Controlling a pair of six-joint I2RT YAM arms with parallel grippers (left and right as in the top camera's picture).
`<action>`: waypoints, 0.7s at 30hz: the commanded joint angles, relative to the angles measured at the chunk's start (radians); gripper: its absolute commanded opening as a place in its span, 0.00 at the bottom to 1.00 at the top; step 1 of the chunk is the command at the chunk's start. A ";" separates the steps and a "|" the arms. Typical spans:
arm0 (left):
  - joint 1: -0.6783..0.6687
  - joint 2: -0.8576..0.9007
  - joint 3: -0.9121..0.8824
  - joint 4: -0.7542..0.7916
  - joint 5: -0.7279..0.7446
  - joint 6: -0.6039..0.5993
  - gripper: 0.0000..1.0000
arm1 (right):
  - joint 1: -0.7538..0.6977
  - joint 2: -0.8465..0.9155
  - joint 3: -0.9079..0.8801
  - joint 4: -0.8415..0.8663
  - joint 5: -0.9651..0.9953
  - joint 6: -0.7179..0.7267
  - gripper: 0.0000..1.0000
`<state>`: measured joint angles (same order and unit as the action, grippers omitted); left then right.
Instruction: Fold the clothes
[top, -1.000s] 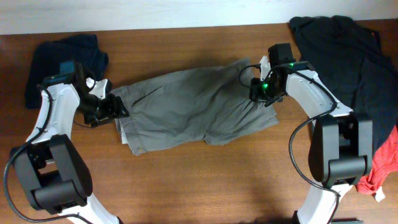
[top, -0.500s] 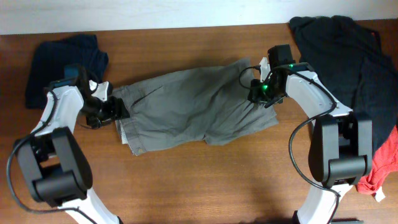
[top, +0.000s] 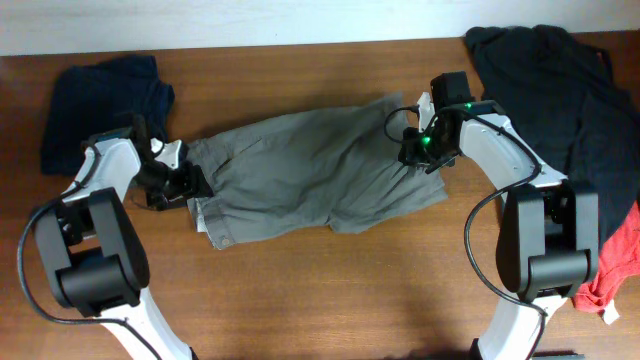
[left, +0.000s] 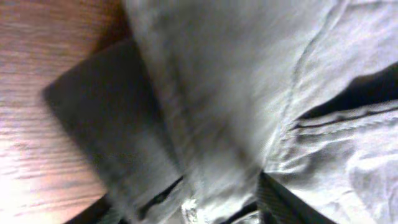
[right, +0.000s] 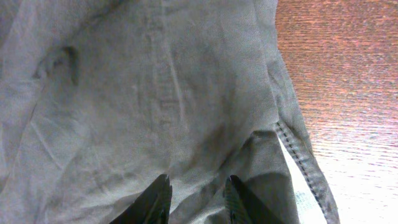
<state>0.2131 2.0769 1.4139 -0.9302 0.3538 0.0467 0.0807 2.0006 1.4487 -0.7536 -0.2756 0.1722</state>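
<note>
Overhead, shorts: one grey-olive pair of shorts (top: 310, 175) is lying spread across the middle of the wooden tabletop (top: 320, 290), with the waist end pointing left and the leg end pointing right.
Overhead, arms: two white-and-black arms are reaching in, one at each end of the shorts.
Left tool: the left tool (top: 190, 183) is sitting at the waist end, where a strip of lighter lining is showing.
Left wrist: two dark fingers (left: 106, 124) are standing well apart with a thick ridge of cloth running between them. The picture is blurring, so I cannot tell whether they are clamping the cloth.
Right tool: the right tool (top: 418, 152) is hovering over the upper part of the leg end.
Right wrist: two fingertips (right: 157, 198) are standing only narrowly apart and are open above the shorts, holding nothing yet. One stitched hem is lying just to the side on the bare wood.
Other clothes: three are lying apart from the shorts. One navy garment (top: 100, 95) is resting at the far left, one black pile (top: 545, 85) is lying at the far right, and one red garment (top: 612, 270) is sitting at the right edge.
</note>
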 joint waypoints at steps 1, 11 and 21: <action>-0.028 0.087 -0.015 0.003 0.054 -0.001 0.50 | -0.003 0.004 -0.011 -0.001 -0.002 -0.008 0.33; -0.033 0.109 -0.016 0.036 0.089 -0.001 0.01 | -0.012 0.003 0.008 0.008 -0.005 -0.042 0.33; 0.078 0.033 -0.002 -0.024 0.092 0.067 0.01 | -0.024 0.001 0.294 -0.280 -0.067 -0.117 0.33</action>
<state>0.2352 2.1265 1.4239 -0.9295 0.4911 0.0631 0.0608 2.0026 1.6424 -0.9745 -0.3016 0.1009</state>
